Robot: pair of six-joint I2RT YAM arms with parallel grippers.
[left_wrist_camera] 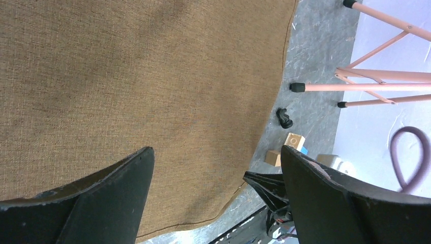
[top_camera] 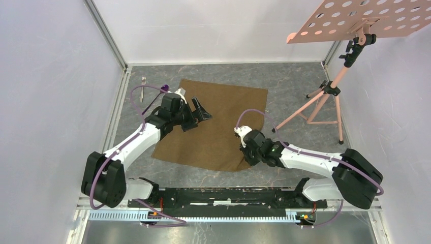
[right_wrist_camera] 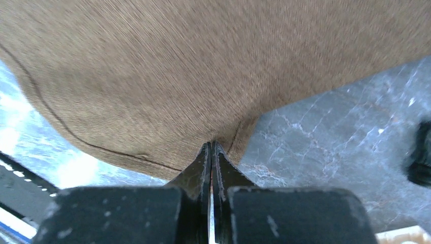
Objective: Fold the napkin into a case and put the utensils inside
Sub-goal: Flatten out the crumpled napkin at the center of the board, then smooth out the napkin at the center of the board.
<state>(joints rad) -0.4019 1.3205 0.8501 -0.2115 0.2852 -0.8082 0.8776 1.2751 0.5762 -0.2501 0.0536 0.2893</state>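
On the grey marbled counter (top_camera: 297,81) the napkin (top_camera: 218,122) lies spread flat as one brown sheet, turned a little askew, with no fold in it. Past its far left corner, on bare counter by the left wall, lie the fork (top_camera: 143,81) and, just right of it, the spoon (top_camera: 163,88), both clear of the cloth.

The left claw (top_camera: 199,119) hangs over the middle of the napkin with its fingers (left_wrist_camera: 101,198) wide apart and nothing between them. Its wrist view shows mostly brown weave under the gap.

The right claw (right_wrist_camera: 211,146) sits at the napkin's near right corner, its two fingers pressed together with no gap. In the wrist view the tips meet right at the hemmed edge. That view is blurred, so the tips may have a pinch of hem between them, but I cannot tell.

To the right of the napkin stands a pink stand (top_camera: 325,96), its feet on the counter. The left wrist view also shows small blocks (left_wrist_camera: 290,145), one wooden with blue beside it, just off the napkin's edge.
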